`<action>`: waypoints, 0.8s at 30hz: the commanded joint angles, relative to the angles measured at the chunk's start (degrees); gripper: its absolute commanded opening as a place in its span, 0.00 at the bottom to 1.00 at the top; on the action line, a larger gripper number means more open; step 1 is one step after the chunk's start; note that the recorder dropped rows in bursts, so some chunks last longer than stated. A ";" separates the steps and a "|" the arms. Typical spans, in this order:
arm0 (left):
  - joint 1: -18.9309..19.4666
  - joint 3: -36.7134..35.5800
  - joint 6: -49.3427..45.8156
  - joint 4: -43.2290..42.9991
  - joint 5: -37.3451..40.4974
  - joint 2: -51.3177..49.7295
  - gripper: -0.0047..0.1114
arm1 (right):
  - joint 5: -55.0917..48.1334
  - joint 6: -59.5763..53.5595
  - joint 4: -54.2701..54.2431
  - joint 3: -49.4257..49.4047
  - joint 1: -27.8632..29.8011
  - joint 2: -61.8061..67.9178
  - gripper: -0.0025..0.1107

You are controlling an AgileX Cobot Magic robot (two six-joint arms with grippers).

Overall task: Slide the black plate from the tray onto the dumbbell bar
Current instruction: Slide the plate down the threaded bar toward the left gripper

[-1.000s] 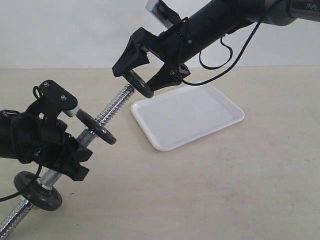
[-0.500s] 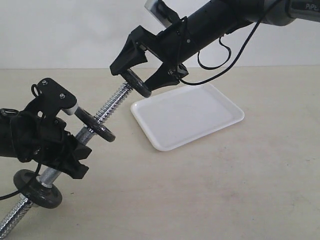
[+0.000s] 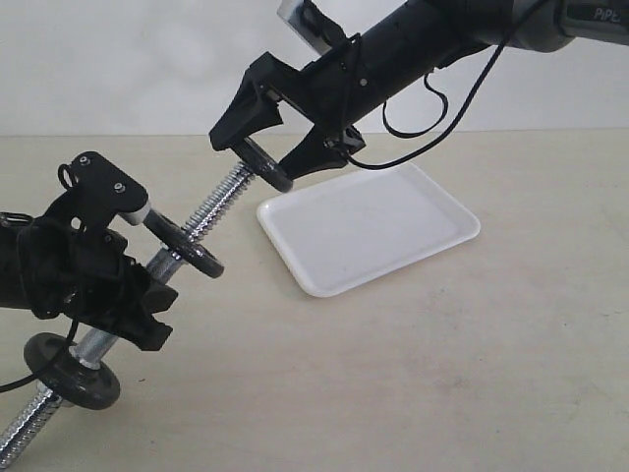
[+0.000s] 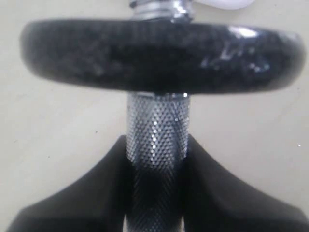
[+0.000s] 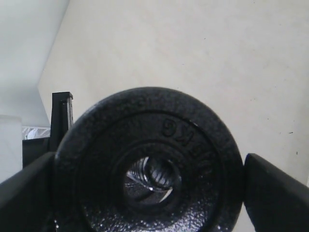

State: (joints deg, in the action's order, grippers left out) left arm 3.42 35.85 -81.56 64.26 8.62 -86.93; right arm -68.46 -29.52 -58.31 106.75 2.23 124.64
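At the bar tip: plate held off tray

Nearest, left gripper [image 3: 126, 264] pinches the dumbbell bar [image 3: 211, 211] at its knurled middle; the bar's lower end is cut off. Farther, right gripper [image 3: 257, 155] clamps the black plate [image 5: 193, 145] by its rim: glossy, pebbled, raised lip, threads showing through its hole. Entry depth unclear; embossed lettering illegible. Beyond, the tray [image 3: 393, 231].

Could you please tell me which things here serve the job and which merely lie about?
Job: small black weight plate, chrome threaded dumbbell bar, white plastic tray, right gripper, left gripper.
Idle: two wider black discs, beige table.
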 commanded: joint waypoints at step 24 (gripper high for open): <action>-0.18 2.23 -0.27 2.58 -2.74 3.24 0.07 | -1.50 -1.70 -5.86 0.76 -0.64 1.88 0.02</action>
State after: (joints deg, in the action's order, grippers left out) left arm 3.42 35.78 -81.68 64.26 8.84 -86.93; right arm -69.02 -30.50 -60.33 106.77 1.78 127.14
